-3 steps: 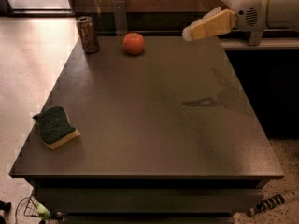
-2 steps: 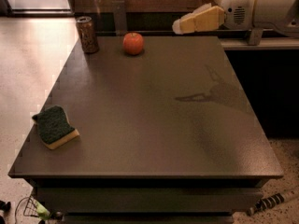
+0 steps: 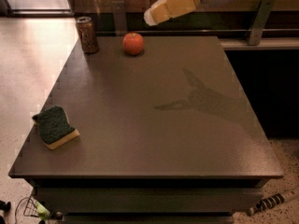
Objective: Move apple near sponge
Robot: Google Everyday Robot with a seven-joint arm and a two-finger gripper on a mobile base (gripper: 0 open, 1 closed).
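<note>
One high view, angled down over table, pincer at top

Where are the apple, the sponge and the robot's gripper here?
apple [image 3: 133, 43]: camera view, centre of its red skin.
sponge [image 3: 53, 124]: camera view, middle of its green top.
gripper [image 3: 153, 16]: camera view, its tip, in the air up and right of the apple.

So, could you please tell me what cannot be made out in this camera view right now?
- The arm behind the gripper, which hangs above the far edge of the table, right of the apple: cut off by the top edge of the camera view.
- The label on the can: too small to read.
- The underside of the sponge: hidden by the sponge itself.
- The striped object on the floor: partly hidden by the table.
</note>
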